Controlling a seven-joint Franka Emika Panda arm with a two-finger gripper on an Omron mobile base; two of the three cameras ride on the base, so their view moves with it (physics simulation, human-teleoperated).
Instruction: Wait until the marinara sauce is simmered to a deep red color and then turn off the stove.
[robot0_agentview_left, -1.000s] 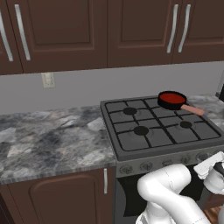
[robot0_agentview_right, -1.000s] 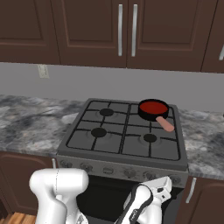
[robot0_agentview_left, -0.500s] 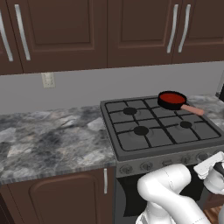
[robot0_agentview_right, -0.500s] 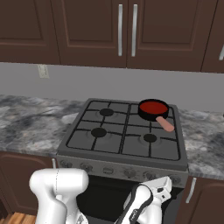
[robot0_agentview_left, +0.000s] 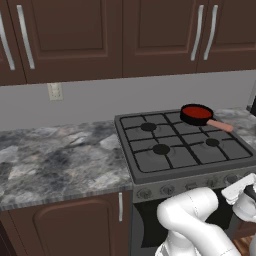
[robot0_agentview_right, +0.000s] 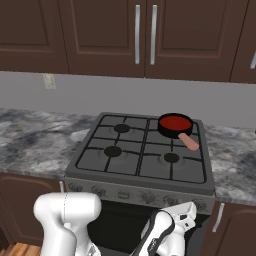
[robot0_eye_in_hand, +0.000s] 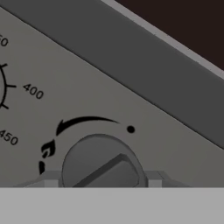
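The marinara sauce (robot0_agentview_left: 196, 111) (robot0_agentview_right: 175, 121) is a flat deep red surface in a small black pan with a pink handle (robot0_agentview_right: 189, 142). The pan stands on the back right burner of the dark grey stove (robot0_agentview_left: 172, 159) (robot0_agentview_right: 131, 167). My gripper (robot0_agentview_left: 235, 186) (robot0_agentview_right: 179, 205) is low at the stove's front panel, right of its middle. In the hand view a round grey knob (robot0_eye_in_hand: 103, 164) sits just above my gripper (robot0_eye_in_hand: 101, 181), with a fingertip (robot0_eye_in_hand: 50, 178) pressed to each side of it. The knob's ridge lies tilted, and a flame mark and an arc are printed beside it.
Grey marble counter (robot0_agentview_left: 55, 160) (robot0_agentview_right: 30, 145) runs left of the stove and a shorter stretch (robot0_agentview_right: 232, 160) lies to the right. Dark brown cabinets (robot0_agentview_left: 125, 35) hang above and stand below. An oven temperature dial (robot0_eye_in_hand: 2, 87) lies left of the knob.
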